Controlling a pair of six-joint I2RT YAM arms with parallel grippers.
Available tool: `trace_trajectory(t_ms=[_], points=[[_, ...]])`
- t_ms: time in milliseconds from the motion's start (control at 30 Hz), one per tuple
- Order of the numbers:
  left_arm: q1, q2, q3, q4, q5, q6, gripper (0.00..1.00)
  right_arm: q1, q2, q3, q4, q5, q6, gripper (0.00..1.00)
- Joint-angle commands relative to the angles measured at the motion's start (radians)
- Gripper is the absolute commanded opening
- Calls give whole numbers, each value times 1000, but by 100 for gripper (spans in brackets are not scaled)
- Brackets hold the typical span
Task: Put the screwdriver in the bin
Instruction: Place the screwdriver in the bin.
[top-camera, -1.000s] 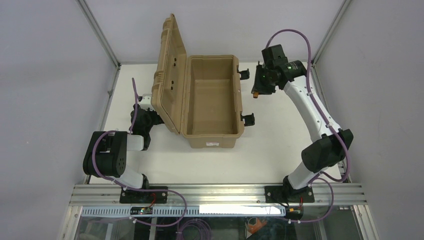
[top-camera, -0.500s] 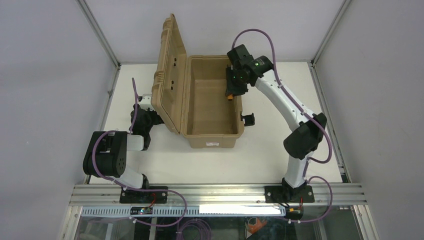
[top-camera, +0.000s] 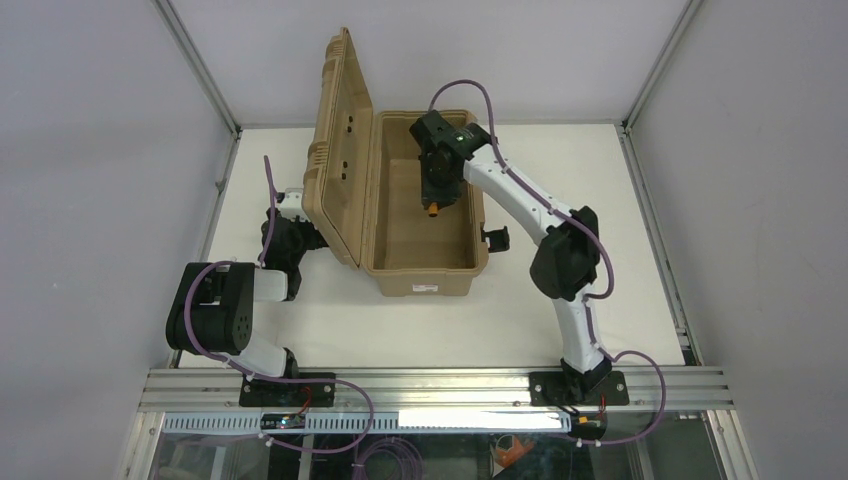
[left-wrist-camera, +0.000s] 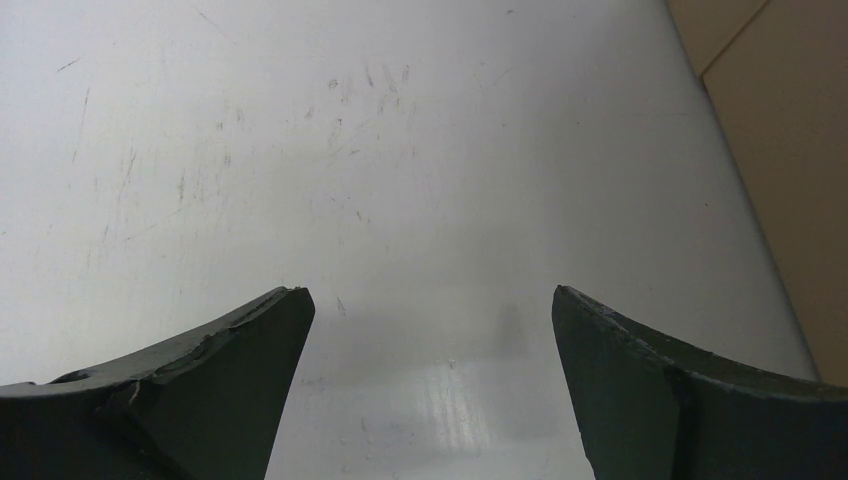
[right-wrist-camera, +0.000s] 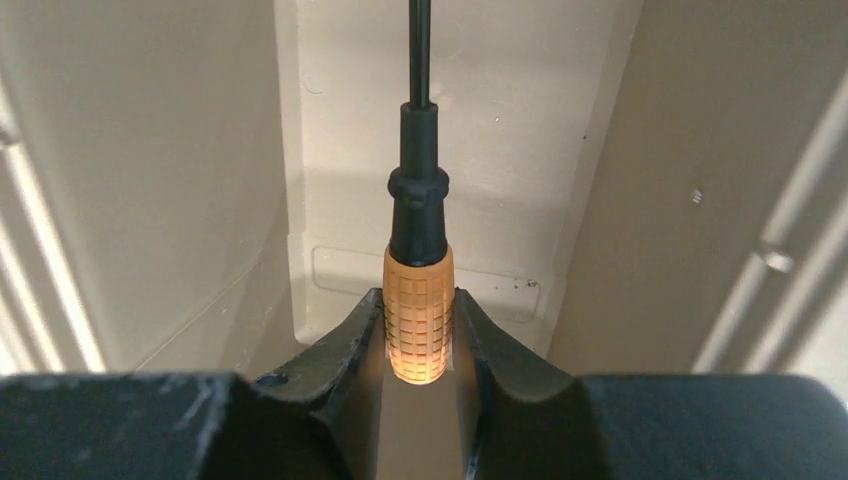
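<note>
The overhead view is evenly and brightly lit, with only soft, faint shadows. Between the spread fingers of the left gripper (left-wrist-camera: 430, 291), a pale patch of glare sits on the table (left-wrist-camera: 300, 150), and a dim smudge of shadow lies beside one fingertip. In the right gripper (right-wrist-camera: 419, 296), the handle of the screwdriver (right-wrist-camera: 418, 230) glows bright orange. The bin (right-wrist-camera: 150, 180) walls on either side of that gripper look soft and blurred, and one is darker than the other.
</note>
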Motion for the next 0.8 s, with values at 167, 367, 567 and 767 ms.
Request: trace_trajectory(t_ms=[167,367,567,767], points=[[5,-31,-4,37,22,-11,99,21,98,51,26,44,69,0],[5,-31,-4,37,21,-11,99,24,169,48,54,39,91,0],[6,-30,-4,38,21,-11,99,26,218,45,75,35,100,0],[6,-31,-4,38,21,-11,99,26,260,46,83,44,103,0]])
